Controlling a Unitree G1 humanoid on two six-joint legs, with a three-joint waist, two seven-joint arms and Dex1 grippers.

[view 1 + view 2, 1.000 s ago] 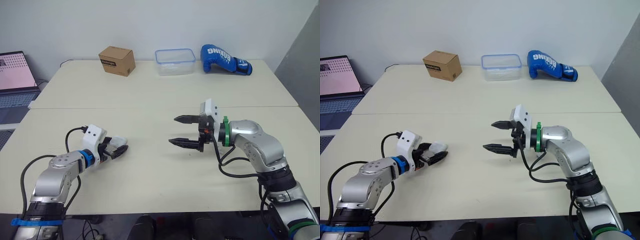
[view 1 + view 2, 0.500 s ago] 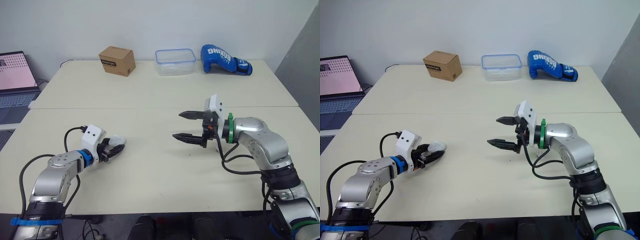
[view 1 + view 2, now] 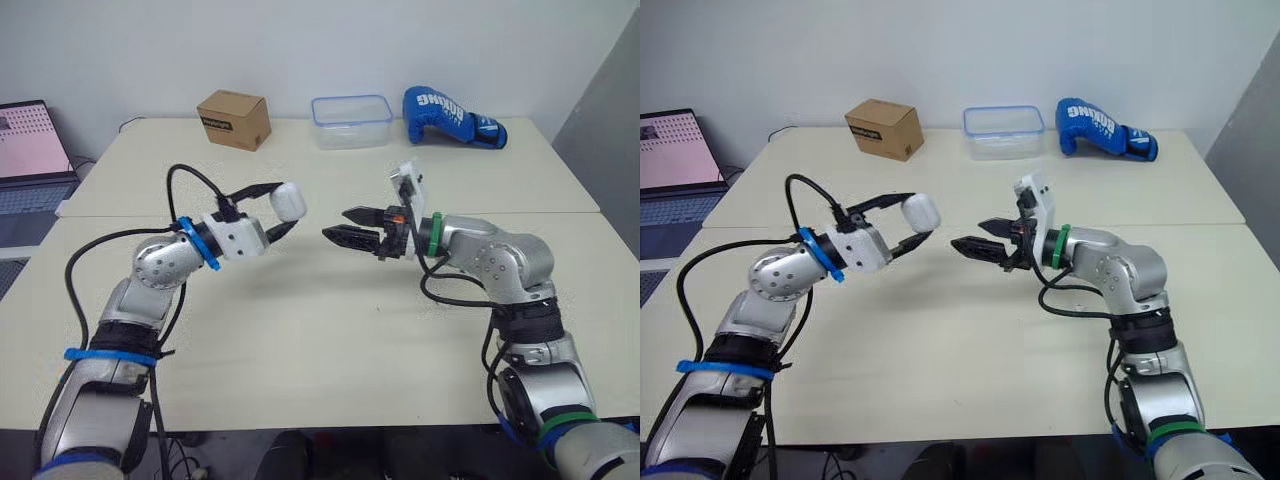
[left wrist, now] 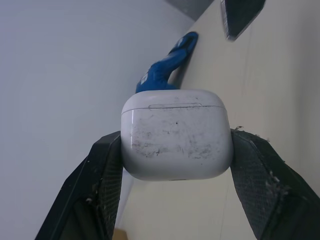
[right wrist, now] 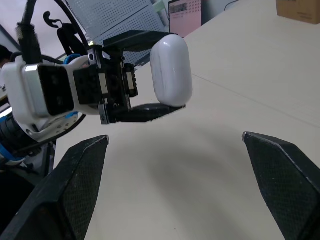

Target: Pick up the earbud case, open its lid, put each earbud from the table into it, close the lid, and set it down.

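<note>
The earbud case [image 3: 288, 200] is clamped in the left gripper [image 3: 283, 206], clear of the table [image 3: 300, 340], just ahead of the wide-spread right gripper [image 3: 336, 222], seemingly so its lid can be opened.

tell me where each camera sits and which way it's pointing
Left and right eye: on the head, facing forward and down over the beige table; both arms show, left hand gripping a small white rounded plastic earbud case, right hand open.
Left wrist: on the left arm, facing along its black fingers at the case.
Right wrist: on the right arm, facing the left hand between its own fingers.
Shared: every view shows the case.
</note>
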